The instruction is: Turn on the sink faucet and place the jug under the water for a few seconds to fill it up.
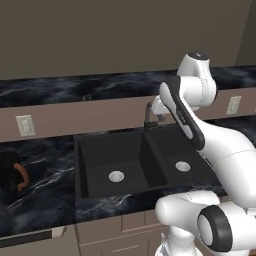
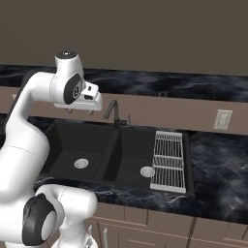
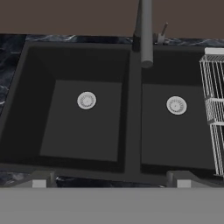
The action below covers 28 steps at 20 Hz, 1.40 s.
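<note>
The black double sink [image 1: 85, 165] is set in the dark marble counter, with a silver drain [image 3: 86, 100] in the large bowl and another drain [image 3: 176, 105] in the smaller one. The dark sink faucet [image 2: 114, 110] stands at the back over the divider, and its spout [image 3: 146, 39] slants forward and down. No water shows at the spout. The jug [image 1: 9, 172], black with an orange handle, sits on the counter far left of the sink. My gripper [image 2: 81, 111] hovers above the sink just left of the faucet, pointing down. It is open wide with nothing between its fingertips [image 3: 39, 183].
A white wire rack [image 2: 168, 160] lies over the right side of the smaller bowl. A small lever [image 3: 164, 29] stands beside the faucet base. Wall outlets [image 1: 25, 125] [image 2: 222, 119] sit on the backsplash. My own forearm crosses in front of the faucet in the left base view.
</note>
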{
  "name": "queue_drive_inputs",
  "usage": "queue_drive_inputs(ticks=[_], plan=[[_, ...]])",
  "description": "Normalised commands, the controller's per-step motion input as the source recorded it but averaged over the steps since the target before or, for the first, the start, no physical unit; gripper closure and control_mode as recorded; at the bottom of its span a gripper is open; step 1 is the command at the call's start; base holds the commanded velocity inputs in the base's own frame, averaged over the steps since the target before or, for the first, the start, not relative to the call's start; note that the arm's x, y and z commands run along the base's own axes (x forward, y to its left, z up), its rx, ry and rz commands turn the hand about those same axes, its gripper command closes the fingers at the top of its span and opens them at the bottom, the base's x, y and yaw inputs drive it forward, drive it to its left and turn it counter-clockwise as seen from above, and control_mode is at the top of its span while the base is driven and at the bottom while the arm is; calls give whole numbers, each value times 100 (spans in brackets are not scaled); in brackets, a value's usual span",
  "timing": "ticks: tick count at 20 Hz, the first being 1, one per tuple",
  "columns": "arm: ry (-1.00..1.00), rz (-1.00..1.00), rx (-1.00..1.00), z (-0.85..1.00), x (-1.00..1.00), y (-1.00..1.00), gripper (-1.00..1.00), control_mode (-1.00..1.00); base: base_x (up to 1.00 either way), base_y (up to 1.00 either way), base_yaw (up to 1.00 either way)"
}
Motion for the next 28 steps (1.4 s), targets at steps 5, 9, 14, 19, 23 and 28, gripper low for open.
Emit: queue_drive_inputs(ticks=[5, 9, 14, 19, 23, 28], plan=[[0, 0, 0, 0, 0, 0, -100, 100, 5, 0, 0], [0, 0, 0, 0, 0, 0, -100, 100, 0, 0, 0], [0, 0, 0, 0, 0, 0, -100, 100, 0, 0, 0], [0, 2, 0, -3, 2, -7, -100, -100, 0, -2, 0], [-13, 23, 9, -25, 17, -67, -100, -100, 0, 0, 0], [-37, 42, 18, -36, 43, -97, -100, -100, 0, 0, 0]])
